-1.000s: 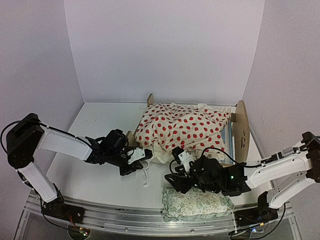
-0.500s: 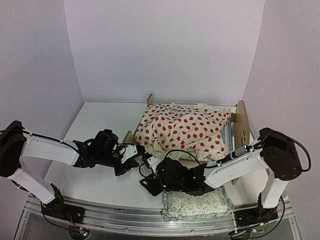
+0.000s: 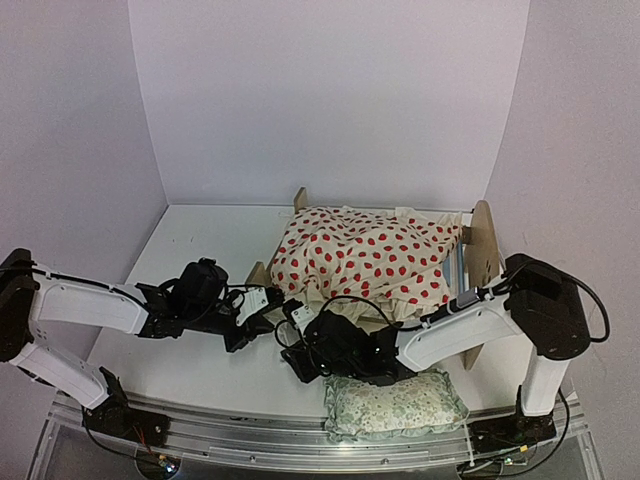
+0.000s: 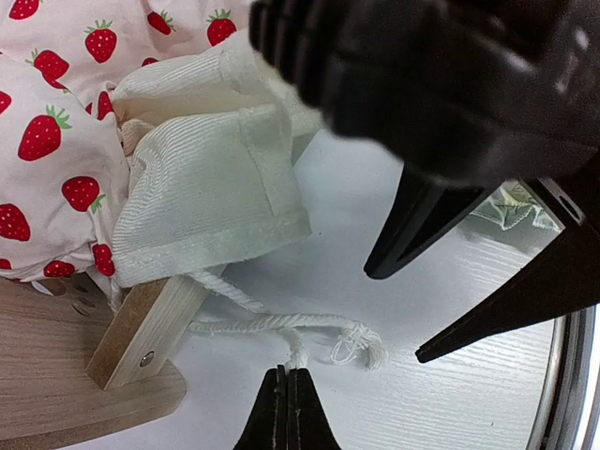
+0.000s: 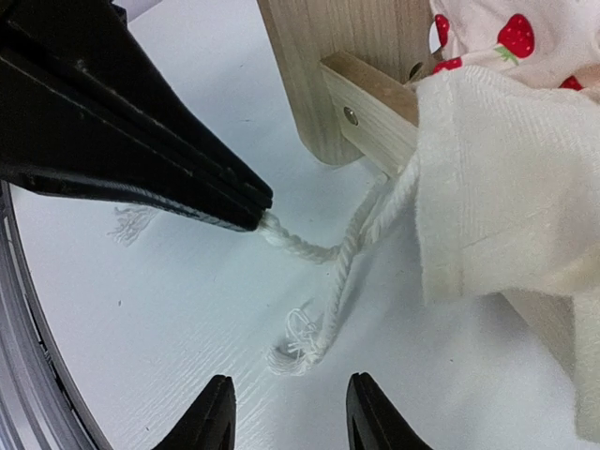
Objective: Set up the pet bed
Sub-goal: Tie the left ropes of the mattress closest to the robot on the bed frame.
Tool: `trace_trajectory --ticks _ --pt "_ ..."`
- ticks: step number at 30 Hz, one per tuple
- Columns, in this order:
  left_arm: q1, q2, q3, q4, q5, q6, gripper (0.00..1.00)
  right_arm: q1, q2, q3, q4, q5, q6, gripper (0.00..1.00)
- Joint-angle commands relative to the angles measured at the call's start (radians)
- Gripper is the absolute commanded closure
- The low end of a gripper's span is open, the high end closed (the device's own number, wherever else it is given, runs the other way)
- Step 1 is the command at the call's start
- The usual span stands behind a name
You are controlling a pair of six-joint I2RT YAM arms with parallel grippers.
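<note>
**Pet bed** (image 3: 484,252): a light-wood frame on the white counter (image 3: 200,240), right of centre. A rounded end board stands upright at its right end. The blue-and-white striped base shows only as a strip beside that board.

**Cushion** (image 3: 370,255): cream cloth printed with red strawberries, lying rumpled over the rest of the frame. Its near-left corner is ribbed cream cloth with a stitched hem, and it droops over a square-cut wooden rail screwed to the low end board.

**Cord** (image 4: 281,324): white twisted cotton. It comes out from under that hem beside the rail and trails across the counter. One end is frayed into a loose tuft.

**Left claw** (image 4: 287,398): tapered black fingers pressed tight together, pinching the cord low over the counter.

**Right claw** (image 5: 290,398): jaws apart with nothing between them. The frayed tuft lies just ahead of its blunt black fingertips. This claw faces the left claw at close quarters, by the bed's near-left corner.

**Pillow** (image 3: 395,405): small, pale green floral with a frilled edge. It lies flat at the counter's near edge, just beside the right arm and apart from the bed.
</note>
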Motion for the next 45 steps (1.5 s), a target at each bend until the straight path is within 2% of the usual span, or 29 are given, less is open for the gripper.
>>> trace_trajectory --ticks 1,6,14,19,24,35,45 --pt "-0.004 -0.007 -0.005 0.052 -0.007 -0.038 1.0 -0.001 -0.044 -0.012 -0.03 0.055 -0.022 0.55" --pt "-0.009 0.015 -0.014 0.083 -0.018 -0.062 1.0 -0.015 -0.013 0.003 -0.015 0.122 -0.048 0.44" --pt "-0.014 0.019 -0.006 0.065 -0.039 -0.066 1.0 -0.069 0.095 0.04 0.135 0.056 -0.054 0.45" --pt "-0.015 0.006 -0.021 0.067 -0.061 -0.076 1.0 -0.105 0.121 -0.076 0.412 -0.012 0.018 0.48" --pt "-0.016 0.022 -0.02 0.048 -0.084 -0.087 1.0 -0.123 0.139 -0.136 0.592 -0.08 0.049 0.49" --pt "-0.015 0.01 -0.026 0.048 -0.087 -0.092 1.0 -0.135 0.2 -0.092 0.673 -0.093 0.128 0.48" --pt "-0.016 0.003 -0.029 0.045 -0.089 -0.092 1.0 -0.136 0.233 -0.062 0.7 -0.047 0.137 0.6"
